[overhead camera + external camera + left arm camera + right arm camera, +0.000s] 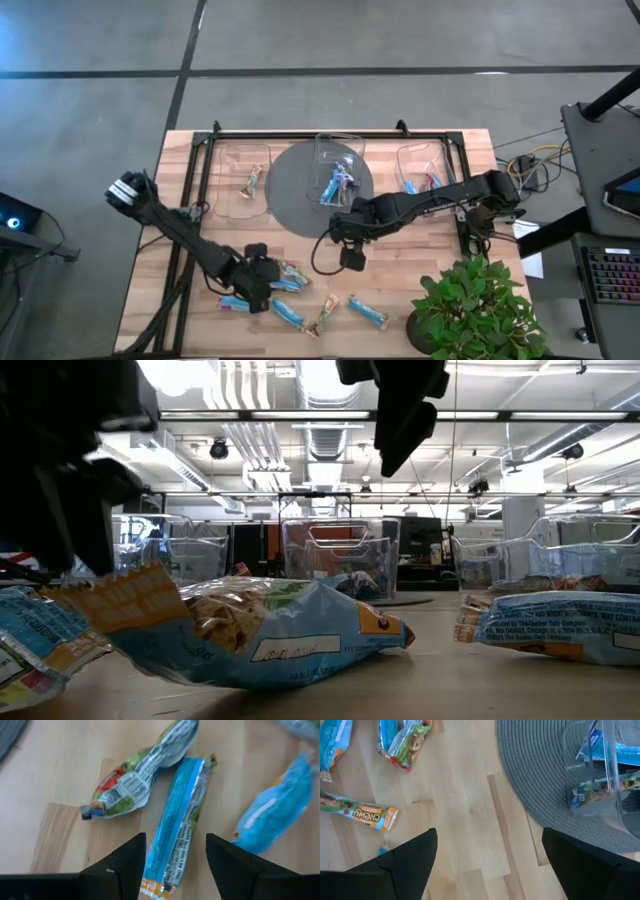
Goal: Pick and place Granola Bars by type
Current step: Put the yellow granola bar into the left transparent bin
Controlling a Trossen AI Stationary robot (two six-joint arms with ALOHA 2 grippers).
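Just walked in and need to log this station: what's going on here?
Two robot arms are sorting wrapped granola bars from the wooden table into three clear bins. The left gripper is open, poised over a blue bar in the loose pile at the front. The right gripper is open and empty above bare table beside the round grey mat. A few bars already lie in the bins.

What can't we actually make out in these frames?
- High view: bars under the left gripper are covered by it, so no full count of loose bars.
- High view: wrapper types in the right bin too small.
- Low view: bins show through clutter; contents unreadable.
- Left wrist view: the blue bar farther off is blurred.
- Right wrist view: middle bin cut by the edge.
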